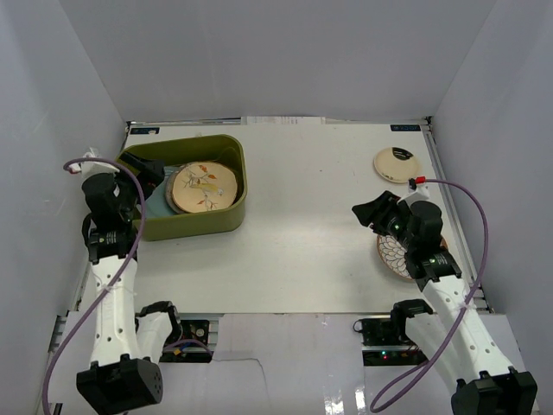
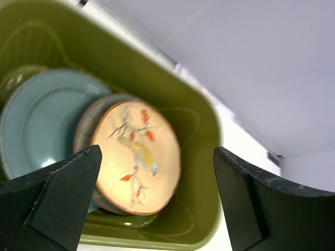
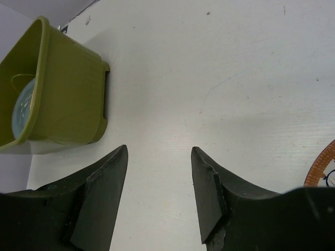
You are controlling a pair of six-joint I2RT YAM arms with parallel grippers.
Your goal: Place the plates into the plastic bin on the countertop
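Note:
The olive-green plastic bin (image 1: 226, 156) stands at the back left of the white countertop (image 1: 311, 225). Inside it the cream leaf-and-bird plate (image 1: 203, 187) lies on a grey plate, beside a blue-grey plate (image 2: 42, 120). My left gripper (image 1: 149, 173) is open and empty above the bin's left end; the leaf-and-bird plate (image 2: 138, 157) shows between its fingers. My right gripper (image 1: 370, 213) is open and empty over bare countertop. The brown-rimmed white petal plate (image 1: 394, 255) lies partly under the right arm. The black-patched cream plate (image 1: 397, 164) lies at the back right.
Plain white walls close in the countertop on three sides. In the right wrist view the bin (image 3: 63, 89) is at the far left and the petal plate's rim (image 3: 320, 166) at the right edge. Cables loop off both arms.

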